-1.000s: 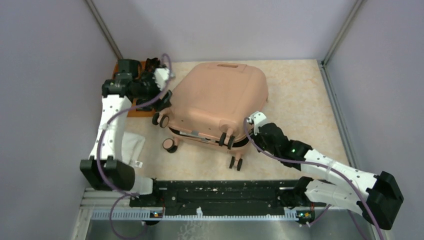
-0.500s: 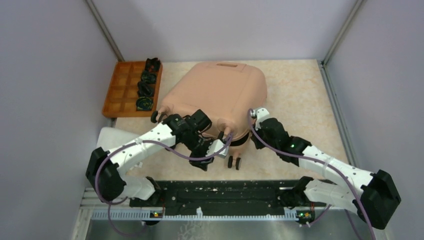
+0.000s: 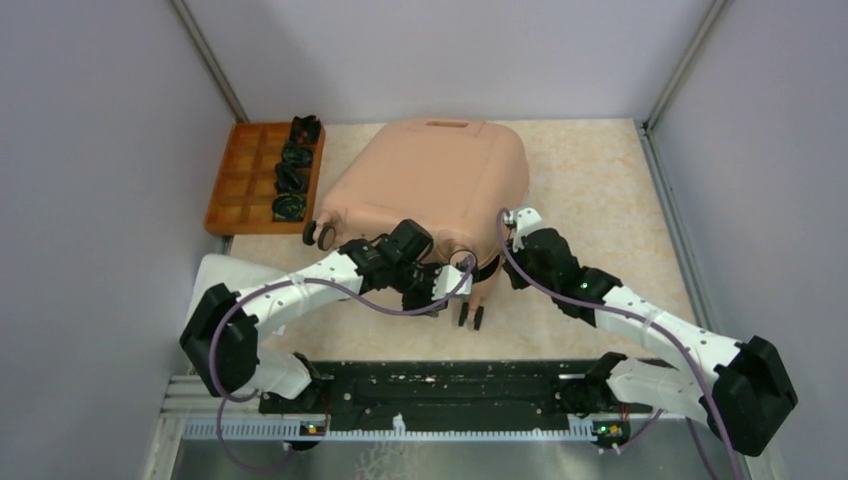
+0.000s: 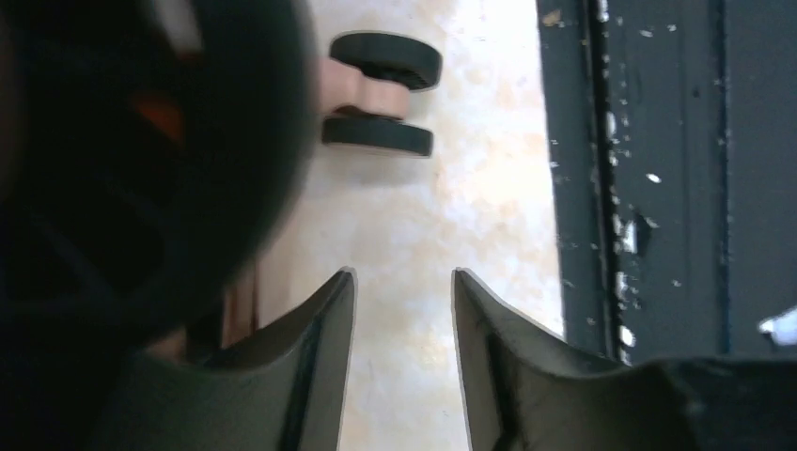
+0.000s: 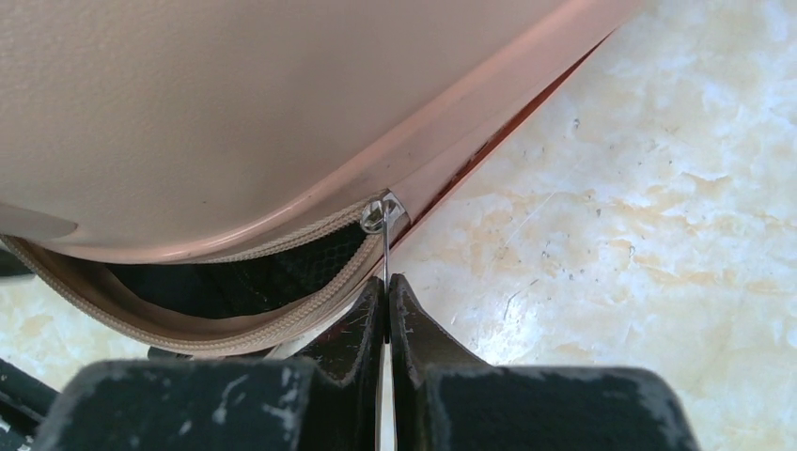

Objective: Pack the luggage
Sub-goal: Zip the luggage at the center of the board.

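Right wrist view — right pincer [image 5: 385, 282] clamped on zipper pull [image 5: 382, 217] of the luggage [image 5: 235, 94] — left pincer [image 4: 404, 275] half-open, empty.

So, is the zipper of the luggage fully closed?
No, left of the zipper pull the teeth gape, and black lining shows inside the luggage.

The suitcase [image 3: 430, 180] is peach-pink, with a black lining [image 5: 235, 282], a beige zip [image 5: 282, 319] and a silver zip pull [image 5: 381, 216]. Its wheels [image 4: 381, 103] are black on pink hubs. The surface [image 3: 600, 200] is cream, marbled with tan. At the far left, the tray [image 3: 240, 190] is orange. The left arm [image 3: 290, 290] and right arm [image 3: 660, 335] are white with black joints and purple cables; the left pincer [image 4: 404, 274] and right pincer [image 5: 385, 282] are dark grey.
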Robot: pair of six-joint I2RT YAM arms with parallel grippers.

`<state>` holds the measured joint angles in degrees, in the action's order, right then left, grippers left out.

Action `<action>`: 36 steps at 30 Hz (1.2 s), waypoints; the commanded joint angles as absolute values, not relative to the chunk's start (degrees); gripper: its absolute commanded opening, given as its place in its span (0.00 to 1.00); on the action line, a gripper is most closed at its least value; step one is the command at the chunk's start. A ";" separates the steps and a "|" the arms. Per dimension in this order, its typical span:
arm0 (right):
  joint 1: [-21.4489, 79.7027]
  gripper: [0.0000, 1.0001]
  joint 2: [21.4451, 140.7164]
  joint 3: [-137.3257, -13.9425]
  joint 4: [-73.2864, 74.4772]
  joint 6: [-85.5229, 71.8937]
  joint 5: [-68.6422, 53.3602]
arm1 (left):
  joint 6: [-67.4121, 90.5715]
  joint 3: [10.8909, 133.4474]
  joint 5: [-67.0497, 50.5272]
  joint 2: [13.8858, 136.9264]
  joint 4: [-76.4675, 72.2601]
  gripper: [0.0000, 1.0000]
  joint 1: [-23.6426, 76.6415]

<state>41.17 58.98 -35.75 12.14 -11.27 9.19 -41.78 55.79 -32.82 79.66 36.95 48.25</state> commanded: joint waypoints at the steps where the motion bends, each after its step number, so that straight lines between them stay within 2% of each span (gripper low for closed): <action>1: 41.56 0.00 56.38 -36.64 0.94 -10.55 2.92 | -36.41 53.77 -18.39 83.22 24.93 0.49 46.98; 12: 42.23 0.00 56.03 -34.73 -0.79 -10.92 -2.21 | -35.50 60.66 -9.24 92.80 24.22 0.49 46.86; 25: 49.72 0.00 58.97 -31.17 -8.24 -18.27 -2.04 | -34.39 65.01 -7.42 97.28 22.82 0.48 46.65; 36: 55.87 0.00 57.30 -29.54 -6.70 -19.78 -3.26 | -35.44 64.03 -7.22 97.30 23.03 0.45 43.84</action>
